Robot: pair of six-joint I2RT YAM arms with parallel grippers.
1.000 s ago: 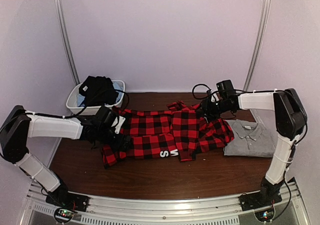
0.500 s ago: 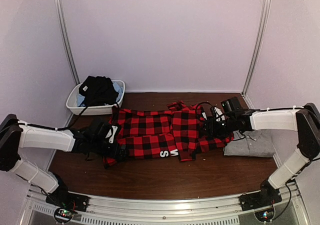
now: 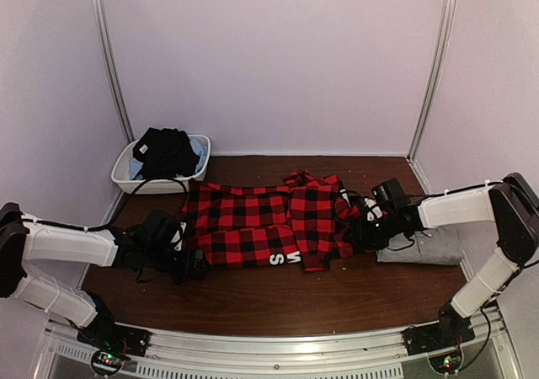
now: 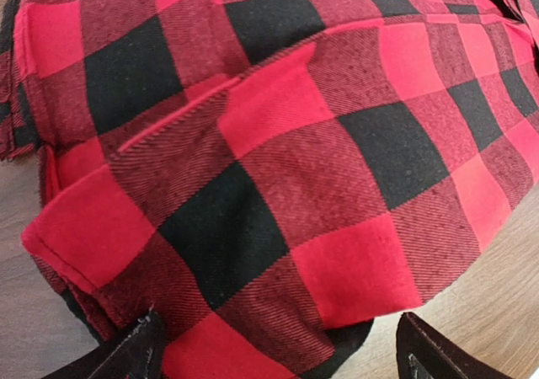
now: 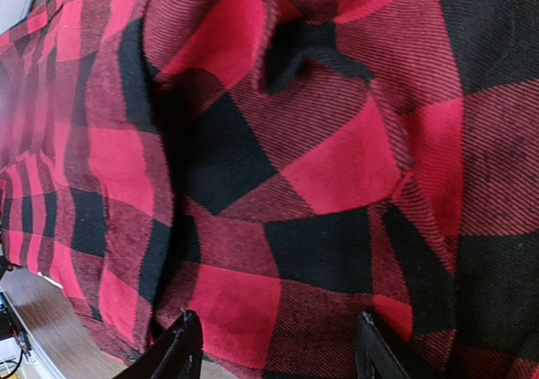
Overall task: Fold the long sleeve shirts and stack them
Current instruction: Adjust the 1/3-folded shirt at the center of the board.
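Note:
The red-and-black check flannel shirt lies spread across the middle of the table, with white lettering near its front edge. My left gripper is low at the shirt's near left corner. In the left wrist view the gripper is open, its fingertips wide apart with flannel between them. My right gripper is low at the shirt's right edge. In the right wrist view it is open, straddling bunched flannel. The folded plain grey shirt lies at the right, partly behind my right arm.
A white tub holding dark clothes stands at the back left. A bare strip of brown table runs along the front. White walls and metal posts close in the back and sides.
Both arms have dropped lower and come nearer. My left gripper slid to the shirt's near left corner. My right gripper moved from the shirt's far right part down to its right edge.

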